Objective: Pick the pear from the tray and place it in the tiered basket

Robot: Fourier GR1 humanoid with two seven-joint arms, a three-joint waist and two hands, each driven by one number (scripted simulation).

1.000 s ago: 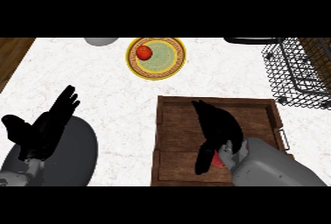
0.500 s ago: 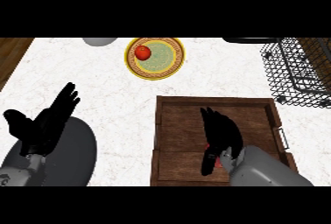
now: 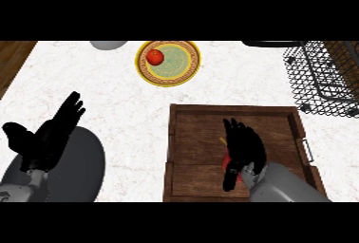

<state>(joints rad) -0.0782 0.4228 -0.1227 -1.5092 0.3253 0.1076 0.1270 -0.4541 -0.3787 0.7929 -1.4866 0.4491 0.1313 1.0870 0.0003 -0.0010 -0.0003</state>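
Note:
The wooden tray (image 3: 196,123) lies on the counter at centre right. My right hand (image 3: 244,147) is stretched over its middle, palm down, fingers pointing away from me and fairly straight. Only a red and yellowish sliver of the pear (image 3: 225,162) peeks out at the hand's left edge, between thumb and fingers; the rest is hidden under the palm. The black wire tiered basket (image 3: 319,76) stands at the far right, apart from the tray. My left hand (image 3: 45,137) rests open at the left edge, fingers up, holding nothing.
A yellow-rimmed plate (image 3: 179,66) with a red fruit (image 3: 155,57) sits at the back centre. A grey round object (image 3: 107,44) is cut off at the top. A grey disc (image 3: 80,166) lies under my left forearm. Wooden floor shows past the counter's left edge.
My right hand has drawn back toward me along the tray and settled lower over the pear. The left hand has hardly moved.

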